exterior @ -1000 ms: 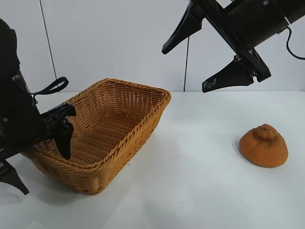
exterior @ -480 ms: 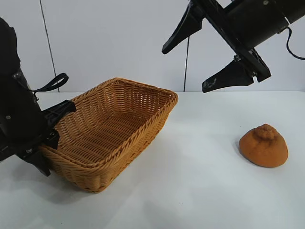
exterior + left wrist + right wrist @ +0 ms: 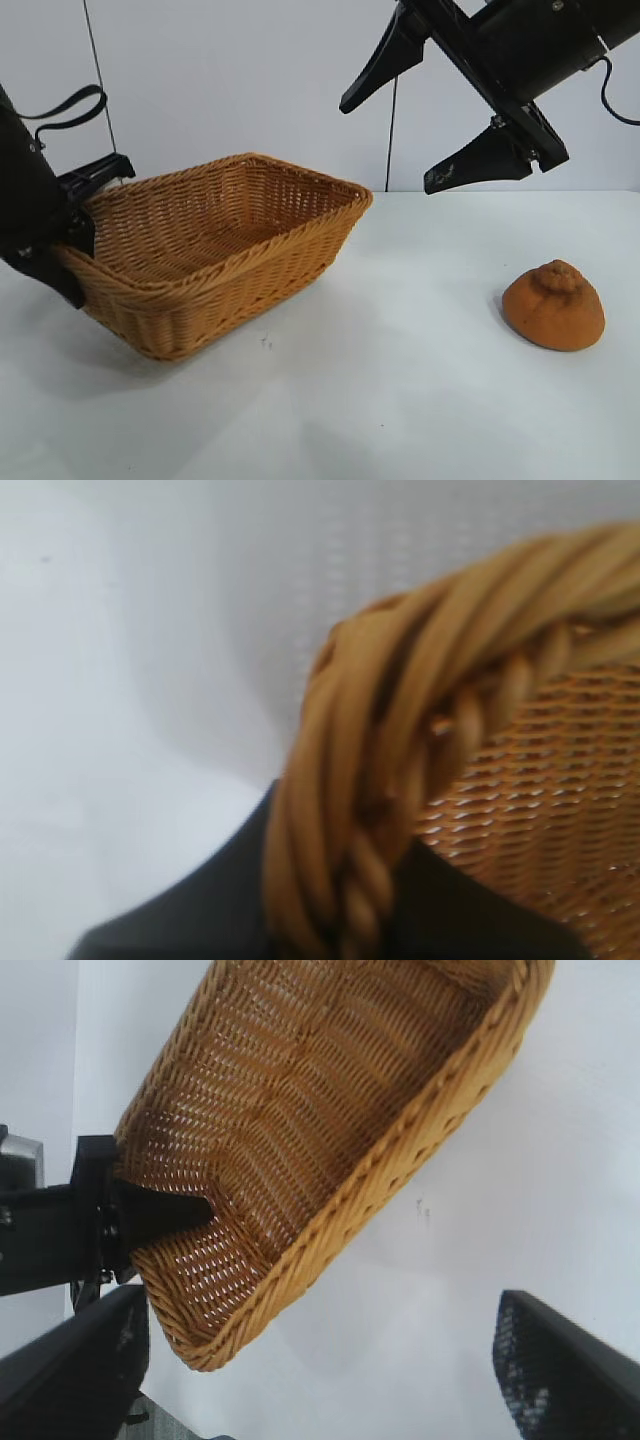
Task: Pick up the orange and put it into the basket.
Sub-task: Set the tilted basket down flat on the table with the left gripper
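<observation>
The orange [image 3: 553, 305], a brownish-orange lump with a knobbly top, lies on the white table at the right. The wicker basket [image 3: 230, 290] stands at the left, far from the orange. My left gripper [image 3: 75, 235] is shut on the basket's braided rim [image 3: 400, 730] at its left end, one black finger [image 3: 200, 910] outside and one inside [image 3: 165, 1215]. My right gripper [image 3: 388, 146] hangs open high above the table, between basket and orange, with nothing in it. The right wrist view looks down into the basket [image 3: 400, 1160]; the orange is out of that view.
The white table [image 3: 400, 380] runs from the basket to the orange and to the front edge. A pale wall stands behind. A loose black cable loop [image 3: 65, 105] sticks up from the left arm.
My left gripper has shut on the basket's rim and risen. The basket's gripped end came up, so the basket now sits flatter and turned. The right arm and the orange have not moved.
</observation>
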